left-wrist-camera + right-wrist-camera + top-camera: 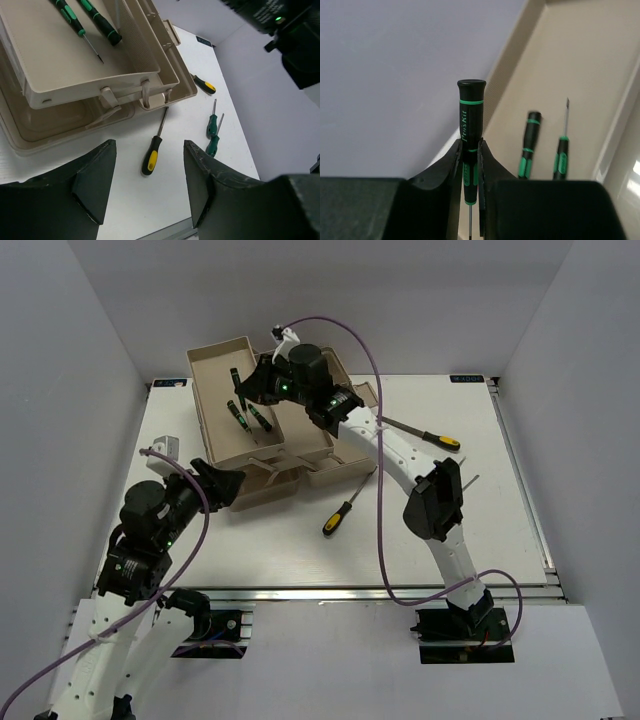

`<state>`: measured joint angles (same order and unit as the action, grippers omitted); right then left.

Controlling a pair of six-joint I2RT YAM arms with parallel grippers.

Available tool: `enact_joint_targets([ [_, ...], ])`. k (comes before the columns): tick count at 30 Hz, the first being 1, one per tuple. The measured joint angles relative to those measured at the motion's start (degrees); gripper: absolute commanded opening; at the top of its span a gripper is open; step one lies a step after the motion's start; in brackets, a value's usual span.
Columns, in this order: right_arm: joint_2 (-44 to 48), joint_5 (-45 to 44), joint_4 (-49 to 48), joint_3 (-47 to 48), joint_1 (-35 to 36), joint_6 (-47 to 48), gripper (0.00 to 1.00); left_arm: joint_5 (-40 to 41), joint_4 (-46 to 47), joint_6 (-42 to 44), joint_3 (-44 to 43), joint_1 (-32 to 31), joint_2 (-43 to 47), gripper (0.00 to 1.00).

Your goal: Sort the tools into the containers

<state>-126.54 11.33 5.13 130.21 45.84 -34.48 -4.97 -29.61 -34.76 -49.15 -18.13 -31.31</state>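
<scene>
Now: right jaws clamped on a small green-banded screwdriver (471,115), handle sticking up past them, beige tray (580,50) just beyond. Left jaws wide open above the tabletop (145,210); yellow-handled screwdriver (151,156) lies ahead, between them.

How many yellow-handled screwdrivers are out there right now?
2. One yellow-handled screwdriver lies on the table just on the near side of the toolbox; the other lies to the toolbox's right. More may be hidden.
</scene>
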Motion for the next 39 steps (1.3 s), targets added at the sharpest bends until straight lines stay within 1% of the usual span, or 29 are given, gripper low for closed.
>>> enact_joint_targets([
  [1, -0.33, -0.37, 0.28, -0.63, 0.07, -0.35, 0.26, -0.13, -0.28, 0.28, 0.0, 0.0, -0.02, 0.66],
  [2, -0.37, -0.39, 0.63, -1.88, 0.11, -0.42, 0.38, -0.44, -0.48, 0.7, 0.0, 0.0, -0.35, 0.66],
  [3, -0.28, -0.24, 0.92, -2.95, 0.09, -0.35, 0.42, -0.96, -0.57, 1.2, -0.07, 0.0, -0.87, 0.66],
  [4, -0.28, -0.07, 0.96, -3.74, 0.09, 0.33, 0.49, -1.62, -0.57, 1.73, -0.2, 0.0, -1.75, 0.66],
  [6, -0.15, 1.29, 1.14, -4.81, -0.09, 1.97, 0.54, -3.26, -0.33, 2.91, -0.55, 0.0, -4.17, 0.65],
  [8, 0.55, 3.37, 1.31, -5.64, -0.59, 4.11, 0.63, -5.03, 0.15, 4.15, -0.85, 0.0, -7.26, 0.64],
  [10, 2.34, 6.21, 1.2, -6.4, -2.08, 6.56, 0.65, -6.73, 0.98, 5.09, -1.18, -0.02, -10.14, 0.62],
  [11, 3.58, 9.31, 1.03, -6.91, -3.15, 8.02, 0.64, -7.61, 1.68, 5.6, -1.27, -0.11, -11.63, 0.6],
  [12, 5.38, 10.45, 1.05, -7.61, -4.72, 8.61, 0.61, -8.24, 2.27, 5.97, -1.29, -0.28, -12.81, 0.59],
  [14, 11.1, 13.35, 0.81, -11.28, -9.03, 11.76, 0.33, -9.01, 3.43, 6.78, -1.6, -1.66, -15.54, 0.56],
  [15, 14.51, 13.97, 0.68, -13.88, -11.45, 13.66, 0.18, -9.01, 4.28, 7.15, -1.99, -3.3, -17.29, 0.52],
  [16, 19.19, 14.32, 0.76, -17.66, -14.6, 15.85, 0.0, -8.87, 4.94, 7.48, -2.64, -5.25, -19.04, 0.51],
  [18, 27.76, 12.68, 0.9, -24.65, -20.11, 20.55, 0.0, -7.17, 6.29, 8.33, -4.26, -10.8, -22.88, 0.48],
  [20, 37.75, 10.93, -0.31, -34.58, -26.4, 25.24, 0.0, -5.29, 7.96, 9.14, -6.23, -17.25, -27.47, 0.48],
  [21, 42.42, 10.78, -0.04, -39.58, -29.44, 27.69, 0.03, -4.02, 8.46, 9.53, -7.74, -21.42, -30.67, 0.51],
  [22, 46.18, 11.45, 0.31, -43.91, -32.61, 29.73, 0.35, -2.78, 9.09, 9.97, -8.98, -24.28, -33.62, 0.55],
  [23, 49.07, 12.37, 0.92, -47.89, -35.74, 31.28, 0.51, -1.66, 9.57, 10.4, -10.71, -27.23, -37.05, 0.59],
  [24, 51.04, 13.75, 2.01, -51.12, -38.47, 32.94, 0.62, -0.92, 9.77, 10.75, -12.63, -29.59, -40.65, 0.62],
  [25, 52.43, 15.37, 3.37, -54.29, -42.01, 34.99, 0.81, -0.02, 9.88, 11.06, -14.43, -31.71, -44.37, 0.64],
  [26, 53.09, 17.09, 5.14, -57.33, -45.31, 36.83, 0.85, 1.09, 9.66, 11.43, -16.31, -33.27, -47.89, 0.65],
  [28, 52.61, 19.04, 9.05, -62.77, -51.15, 40.06, 0.87, 3.26, 9.03, 11.89, -19.69, -35.19, -54.97, 0.66],
  [31, 52.0, 20.59, 15.47, -70.75, -56.89, 43.67, 0.87, 6.84, 6.78, 12.5, -23.32, -35.85, -64.15, 0.67],
  [35, 54.71, 22.36, 19.89, -77.55, -58.31, 46.07, 0.88, 12.2, 2.58, 13.0, -26.73, -35.82, -74.16, 0.67],
  [39, 58.03, 24.09, 19.96, -78.62, -58.18, 46.71, 0.87, 16.48, -0.61, 13.57, -30.71, -35.69, -81.15, 0.68],
])
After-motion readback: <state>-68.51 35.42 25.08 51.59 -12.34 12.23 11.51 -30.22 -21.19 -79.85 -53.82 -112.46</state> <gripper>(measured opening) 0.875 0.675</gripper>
